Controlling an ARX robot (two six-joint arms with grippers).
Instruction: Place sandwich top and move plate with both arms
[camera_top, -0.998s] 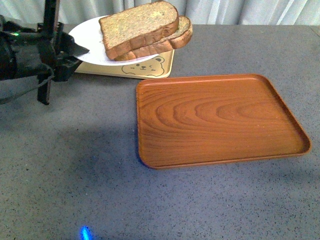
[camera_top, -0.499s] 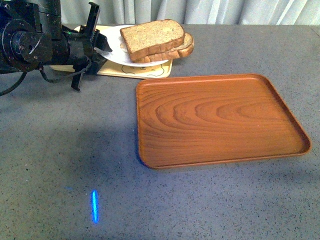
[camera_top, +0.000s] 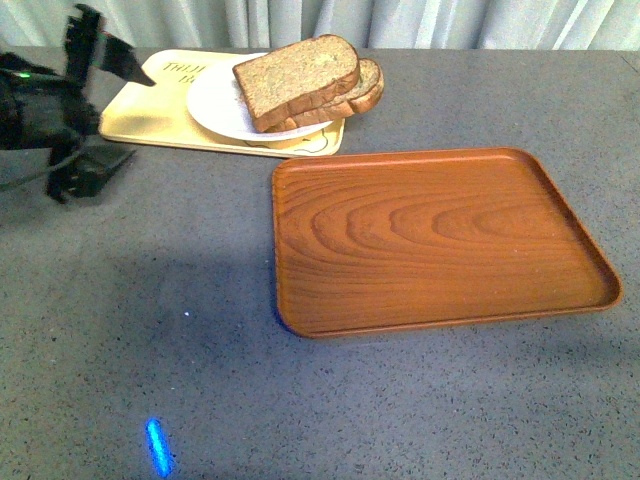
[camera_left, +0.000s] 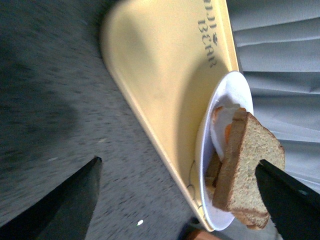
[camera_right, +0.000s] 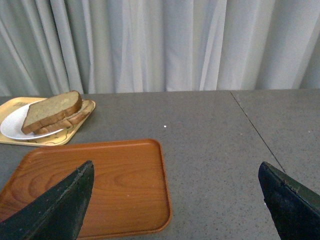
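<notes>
Resting on the white plate (camera_top: 215, 108) atop the yellow bear-print tray (camera_top: 165, 120), the sandwich top (camera_top: 297, 78) is seen from the front, with the left gripper (camera_top: 90, 110) spread wide beside the tray, holding nothing. From the left wrist, parted fingers (camera_left: 65, 207) frame the plate (camera_left: 220, 125) and bread (camera_left: 250, 165). From the right wrist, the right gripper (camera_right: 175, 202) is open short of the wood-grain tray (camera_right: 100, 185).

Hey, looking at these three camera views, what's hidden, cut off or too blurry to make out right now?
- Sandwich filling: the sandwich top covers it in the front view; the left wrist view shows only a white and orange sliver.
- Yellow tray print: the plate hides much of it.
- Left hand: blurred at the front view's edge.
- Right hand: only its two fingertips show, in its own wrist view.
</notes>
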